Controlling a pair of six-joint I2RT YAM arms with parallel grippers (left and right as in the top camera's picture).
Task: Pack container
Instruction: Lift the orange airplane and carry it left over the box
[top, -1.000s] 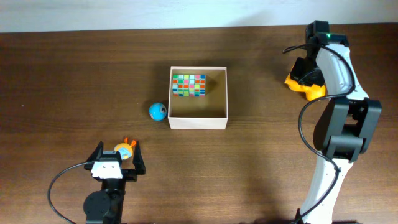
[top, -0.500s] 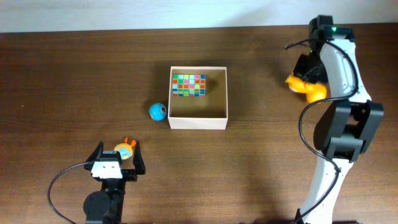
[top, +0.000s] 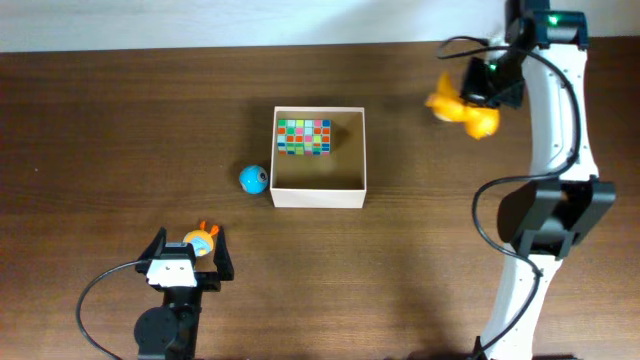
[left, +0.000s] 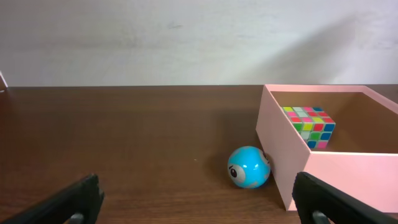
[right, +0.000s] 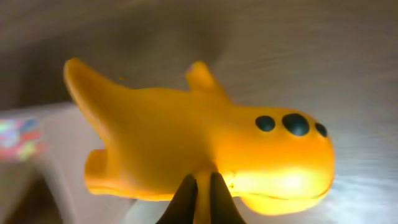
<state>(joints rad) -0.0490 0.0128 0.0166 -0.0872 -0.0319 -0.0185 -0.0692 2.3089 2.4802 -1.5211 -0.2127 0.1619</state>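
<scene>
The container (top: 320, 196), a shallow white-walled box with a tan floor, sits mid-table and holds a multicoloured cube (top: 303, 137). The left wrist view shows the container (left: 348, 180) with the cube (left: 309, 124) inside. My right gripper (top: 483, 92) is shut on a yellow plane-shaped toy (top: 460, 112), held above the table to the right of the container. In the right wrist view the gripper (right: 200, 186) pinches a fin under the toy (right: 186, 137). My left gripper (top: 189, 248) stands open near the front, with a small orange toy (top: 201, 240) on the table below it.
A blue ball with a face (top: 253, 179) lies against the container's left wall near the front corner, and the left wrist view shows the ball (left: 249, 167) ahead of the open fingers (left: 329, 199). A pale wall borders the far table edge.
The right arm has lifted the yellow toy and carried it left and toward the far edge. The left arm and the other toys have not moved.
</scene>
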